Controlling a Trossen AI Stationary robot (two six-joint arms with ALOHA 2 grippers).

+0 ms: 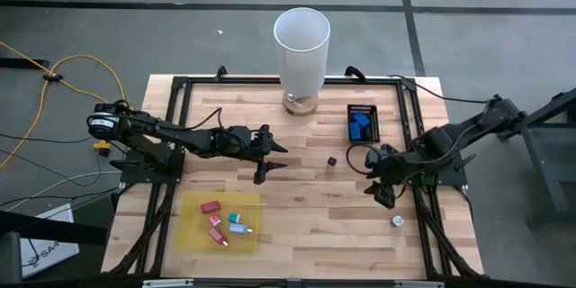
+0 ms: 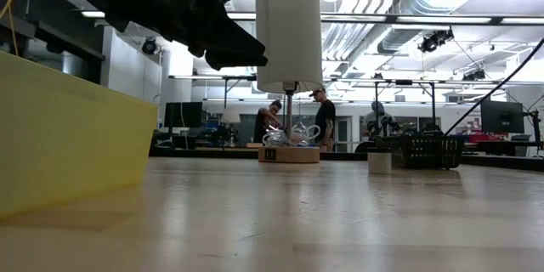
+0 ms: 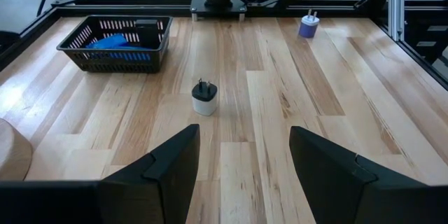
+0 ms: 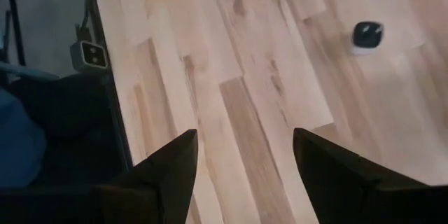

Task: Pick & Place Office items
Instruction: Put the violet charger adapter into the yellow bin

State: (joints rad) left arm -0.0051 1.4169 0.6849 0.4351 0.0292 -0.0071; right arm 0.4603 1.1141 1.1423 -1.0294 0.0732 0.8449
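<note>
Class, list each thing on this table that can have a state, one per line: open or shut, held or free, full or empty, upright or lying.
Left claw: open, holding nothing.
Right claw: open, holding nothing.
Black basket: holds blue pieces.
Yellow tray: holds red and teal pieces.
Dark plug adapter: free, upright, prongs up.
Whitish plug adapter: free, upright.
Tall white cylinder: upright on its wooden base.

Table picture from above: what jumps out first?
The tall white cylinder at the table's far edge grabs the eye first. Next is the yellow tray near the front, with small red and teal pieces in it, and the black tray holding blue pieces. The left gripper and right gripper hang open over the wood, holding nothing.
</note>
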